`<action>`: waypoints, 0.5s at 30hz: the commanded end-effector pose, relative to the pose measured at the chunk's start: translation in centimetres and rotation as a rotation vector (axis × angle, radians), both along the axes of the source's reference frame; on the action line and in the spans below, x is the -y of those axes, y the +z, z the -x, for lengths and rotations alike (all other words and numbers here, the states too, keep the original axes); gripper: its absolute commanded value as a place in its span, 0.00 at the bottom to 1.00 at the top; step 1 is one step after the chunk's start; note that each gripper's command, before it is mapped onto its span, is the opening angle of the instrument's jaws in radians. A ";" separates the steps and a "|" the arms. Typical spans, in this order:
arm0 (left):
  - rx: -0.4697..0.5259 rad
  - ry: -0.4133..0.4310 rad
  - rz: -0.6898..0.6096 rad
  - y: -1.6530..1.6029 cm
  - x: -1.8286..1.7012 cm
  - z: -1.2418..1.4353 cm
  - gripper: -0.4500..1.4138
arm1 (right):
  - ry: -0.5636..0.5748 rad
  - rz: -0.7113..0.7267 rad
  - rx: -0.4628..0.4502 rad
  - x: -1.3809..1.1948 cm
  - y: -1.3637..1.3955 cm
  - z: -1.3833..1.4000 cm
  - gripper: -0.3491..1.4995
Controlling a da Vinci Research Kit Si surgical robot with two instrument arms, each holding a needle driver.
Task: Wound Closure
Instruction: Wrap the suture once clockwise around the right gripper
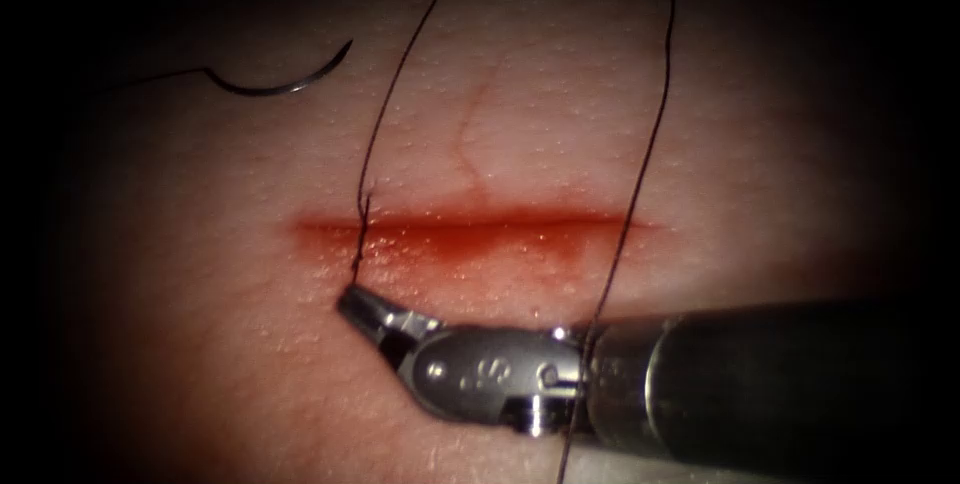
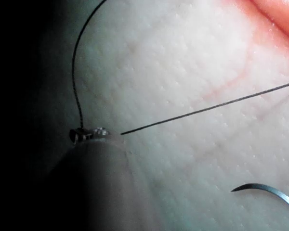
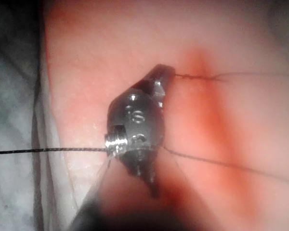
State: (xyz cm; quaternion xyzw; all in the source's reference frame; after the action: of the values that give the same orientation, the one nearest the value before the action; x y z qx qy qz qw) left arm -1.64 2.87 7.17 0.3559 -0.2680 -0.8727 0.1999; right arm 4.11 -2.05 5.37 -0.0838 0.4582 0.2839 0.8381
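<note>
The right tool (image 1: pixel 352 301) is seen entering from the right, its jaws closed on the thread (image 1: pixel 366 214) just below the left end of the cut (image 1: pixel 470 229) in the tissue (image 1: pixel 520 114). The curved needle (image 1: pixel 285 82) is left lying free on the tissue, well apart, up and left of the cut. The left tool (image 2: pixel 86 134) is clamped on thread, as seen in its wrist view.
</note>
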 end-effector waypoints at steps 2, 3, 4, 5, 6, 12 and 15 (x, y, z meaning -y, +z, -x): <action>0.001 0.000 0.012 0.06 -0.12 0.09 0.00 | 0.004 0.003 0.000 0.03 0.06 -0.11 0.00; -0.011 0.005 0.029 0.08 -0.16 0.15 0.00 | 0.006 0.004 0.002 0.05 0.06 -0.12 0.00; -0.016 0.007 0.038 0.09 -0.18 0.19 0.00 | 0.008 0.006 0.005 0.07 0.05 -0.12 0.00; -0.018 0.009 0.042 0.10 -0.19 0.21 0.00 | 0.008 -0.002 0.006 0.09 0.05 -0.12 0.00; -0.023 0.007 0.047 0.11 -0.21 0.24 0.00 | 0.006 -0.005 0.014 0.12 0.05 -0.13 0.00; -0.044 0.014 0.076 0.16 -0.28 0.36 0.00 | -0.011 -0.016 0.039 0.32 0.05 -0.20 0.00; -0.054 0.012 0.088 0.19 -0.34 0.45 0.00 | -0.017 -0.020 0.043 0.40 0.01 -0.24 0.00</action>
State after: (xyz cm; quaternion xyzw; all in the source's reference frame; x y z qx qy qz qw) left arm -2.07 3.15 7.34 0.3252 -0.2973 -0.8683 0.2278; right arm 4.29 -2.42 5.34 -0.0784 0.4365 0.2805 0.8513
